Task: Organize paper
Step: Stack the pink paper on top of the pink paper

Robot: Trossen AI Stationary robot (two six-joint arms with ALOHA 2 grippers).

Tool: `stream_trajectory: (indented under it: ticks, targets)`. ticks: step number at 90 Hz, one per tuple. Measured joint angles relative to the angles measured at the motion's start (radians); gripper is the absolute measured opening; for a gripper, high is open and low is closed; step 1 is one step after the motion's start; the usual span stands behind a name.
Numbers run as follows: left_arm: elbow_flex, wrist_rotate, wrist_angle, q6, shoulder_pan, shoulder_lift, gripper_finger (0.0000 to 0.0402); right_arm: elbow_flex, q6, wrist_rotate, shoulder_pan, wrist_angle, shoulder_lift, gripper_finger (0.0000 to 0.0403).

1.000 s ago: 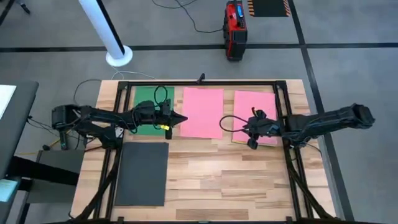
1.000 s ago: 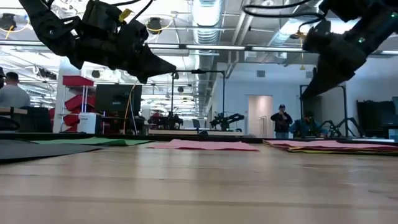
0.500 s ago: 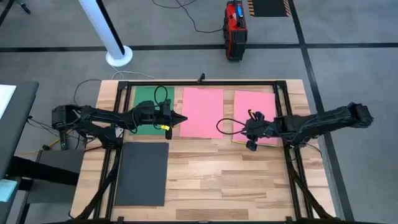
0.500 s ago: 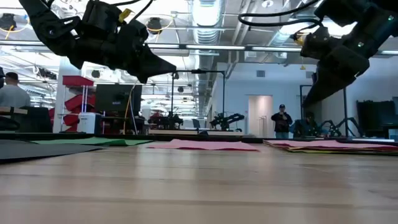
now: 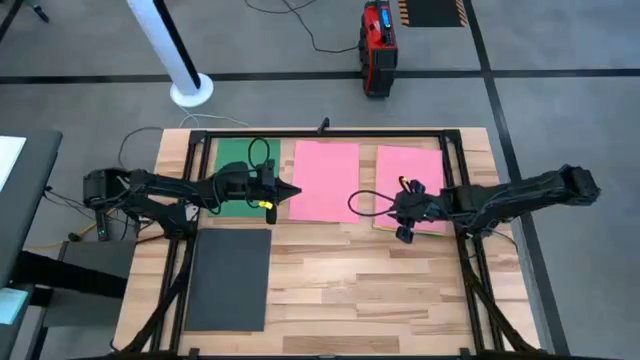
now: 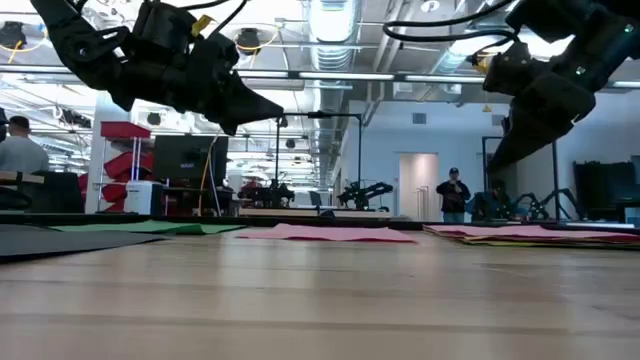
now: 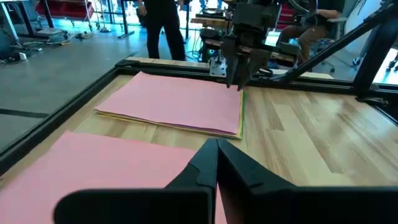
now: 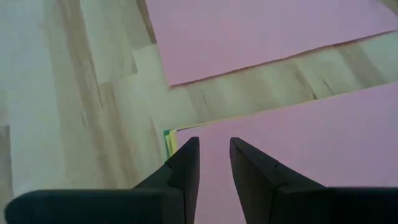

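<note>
The right tool (image 5: 401,215) hangs over the near left corner of the pink-topped paper stack (image 5: 412,180) at the tabletop's (image 5: 350,280) far right, its fingers (image 8: 186,163) narrowly parted. The left tool (image 5: 290,190), pinched closed and empty, hangs between the green sheet (image 5: 232,160) and the single pink sheet (image 5: 325,180). A dark grey sheet (image 5: 228,278) lies nearer.

the pink top sheet (image 5: 411,186) hides all but thin edges of the stack beneath.

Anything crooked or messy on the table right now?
Only the stack under the right gripper: yellow and green edges stick out from beneath its pink top sheet. The other sheets lie flat and roughly square.
</note>
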Motion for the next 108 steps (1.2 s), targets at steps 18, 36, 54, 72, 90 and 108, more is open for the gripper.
stream_trajectory:
  ticks: [18,36,54,72,90,108]
  targets:
    - [0.000,0.000,0.000,0.001,0.000,0.000,0.0000,0.000,-0.002,-0.001,0.000,-0.015,0.007,0.0088]
    - [0.000,0.000,0.006,0.017,0.000,0.000,0.0000,0.000,0.000,-0.001,0.027,-0.033,0.030,0.0088]
    - [0.000,0.000,-0.004,0.019,0.000,0.000,0.0000,0.000,0.052,-0.003,0.085,-0.072,0.087,0.0088]
    - [0.000,0.000,-0.005,0.026,0.000,0.000,0.0000,0.000,0.121,0.002,0.145,-0.119,0.203,0.0088]
    - [0.000,0.001,-0.007,0.045,0.000,0.000,0.0000,0.028,0.132,0.055,0.168,-0.135,0.293,0.0088]
    - [0.000,0.001,-0.007,0.050,0.000,0.000,0.0000,0.061,0.122,0.080,0.143,-0.126,0.356,0.0088]
